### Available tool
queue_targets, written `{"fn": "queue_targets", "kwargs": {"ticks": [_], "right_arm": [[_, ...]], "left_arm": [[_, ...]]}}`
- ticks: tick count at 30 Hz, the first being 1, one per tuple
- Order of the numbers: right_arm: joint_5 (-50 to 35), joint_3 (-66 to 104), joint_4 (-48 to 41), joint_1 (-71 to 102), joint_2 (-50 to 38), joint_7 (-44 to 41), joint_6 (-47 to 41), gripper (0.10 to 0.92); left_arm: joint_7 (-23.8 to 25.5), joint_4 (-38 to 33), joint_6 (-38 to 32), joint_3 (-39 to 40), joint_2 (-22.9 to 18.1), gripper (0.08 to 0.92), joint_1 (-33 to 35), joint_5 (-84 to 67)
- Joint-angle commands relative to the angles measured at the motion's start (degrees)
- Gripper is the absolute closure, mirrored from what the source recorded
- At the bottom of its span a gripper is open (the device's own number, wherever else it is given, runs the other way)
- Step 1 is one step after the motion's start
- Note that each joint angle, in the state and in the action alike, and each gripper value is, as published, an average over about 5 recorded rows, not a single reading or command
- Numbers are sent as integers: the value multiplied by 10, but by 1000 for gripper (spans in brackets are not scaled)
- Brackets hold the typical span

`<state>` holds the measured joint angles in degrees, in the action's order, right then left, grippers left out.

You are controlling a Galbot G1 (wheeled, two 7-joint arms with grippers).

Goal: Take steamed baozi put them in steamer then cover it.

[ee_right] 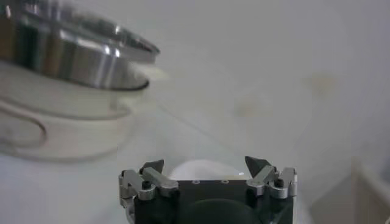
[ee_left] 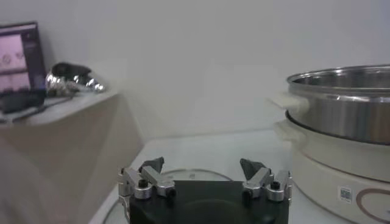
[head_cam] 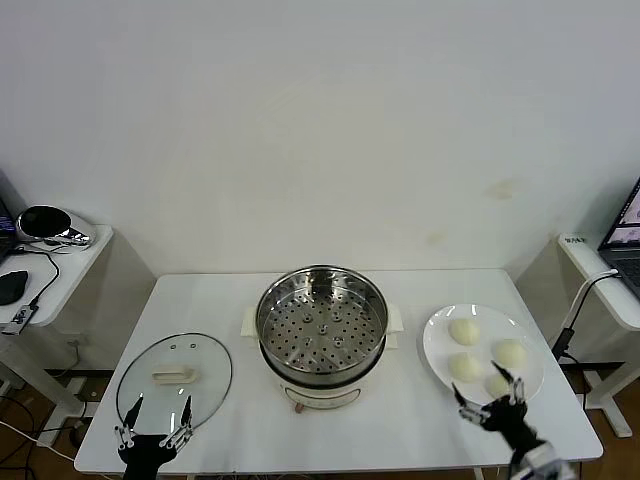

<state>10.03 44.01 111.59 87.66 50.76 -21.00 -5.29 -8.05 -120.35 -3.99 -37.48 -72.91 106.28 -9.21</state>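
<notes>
So we've got the steamer point(head_cam: 321, 335) sitting mid-counter point(head_cam: 220, 300), uncovered, perforated tray showing and nothing in it. The cover point(head_cam: 174, 379), that glass lid with the cream bar handle, lies flat on the counter toward the left edge, well apart from the steamer.

All four steamed baozi point(head_cam: 464, 331) are on the white plate point(head_cam: 436, 345) near the right edge, just beside the steamer's side handle.

Our left end effector point(head_cam: 157, 417) hangs at the front edge just over the near rim of the cover, fingers spread wide, gripping nothing. Our right end effector point(head_cam: 491, 401) is at the front-right, right by the nearest bun on the plate, also released and empty; its wrist view shows part of the plate just past the fingers point(ee_right: 259, 164).
</notes>
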Motion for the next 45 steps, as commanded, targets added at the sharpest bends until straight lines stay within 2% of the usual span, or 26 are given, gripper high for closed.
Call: {"fn": "queue_targets", "kwargs": {"ticks": [1, 4, 9, 15, 21, 26, 45], "right_arm": [[75, 27, -11, -72, -126, -82, -54, 203], [73, -22, -44, -142, -186, -140, -71, 203], [66, -198, -132, -351, -254, -255, -74, 203], [65, -444, -248, -605, -259, -373, -33, 203], [86, -617, -346, -764, -234, -454, 15, 203], [78, -675, -382, -804, -215, -477, 45, 203], [113, -710, -534, -803, -66, -449, 94, 203]], "left_arm": [[11, 1, -2, -6, 4, 177, -5, 36], [10, 1, -2, -14, 4, 177, -6, 32], [9, -2, -2, -34, 7, 177, -6, 21], [9, -5, -3, -54, 11, 177, -2, 14], [9, -6, -3, -67, 11, 177, 0, 7], [9, -6, -3, -75, 11, 177, 0, 7], [11, -2, -8, -90, 11, 177, 3, 10]]}}
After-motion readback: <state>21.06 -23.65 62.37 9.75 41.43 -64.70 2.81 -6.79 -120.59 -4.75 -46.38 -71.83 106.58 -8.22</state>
